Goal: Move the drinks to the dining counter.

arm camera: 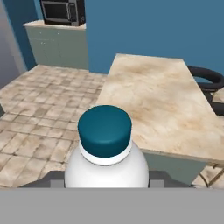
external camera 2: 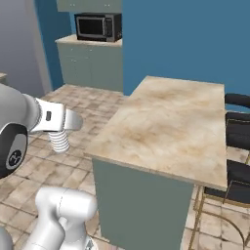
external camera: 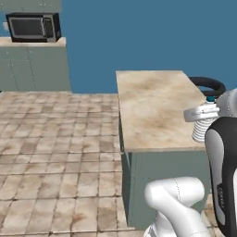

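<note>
My gripper [arm camera: 105,180] is shut on a white ribbed water bottle [arm camera: 105,164] with a teal cap [arm camera: 105,128], one of the drinks. The bottle stands upright in the grip, held in the air. In the left base view the gripper [external camera: 202,113] clasps the bottle [external camera: 201,131] near its upper part, with the cap [external camera: 211,98] above. In the right base view the ribbed body [external camera 2: 59,140] hangs under the hand [external camera 2: 62,122], over the tiled floor and short of the dining counter [external camera 2: 166,122]. The counter's beige marble top [arm camera: 157,100] lies ahead, bare [external camera: 152,111].
Black round stools [external camera 2: 238,128] [external camera: 208,84] [arm camera: 205,76] line the counter's right side. A microwave [external camera: 33,27] [external camera 2: 97,27] [arm camera: 61,11] sits on a worktop over grey-green cabinets at the back. Tiled floor [external camera: 55,152] spreads to the left of the counter.
</note>
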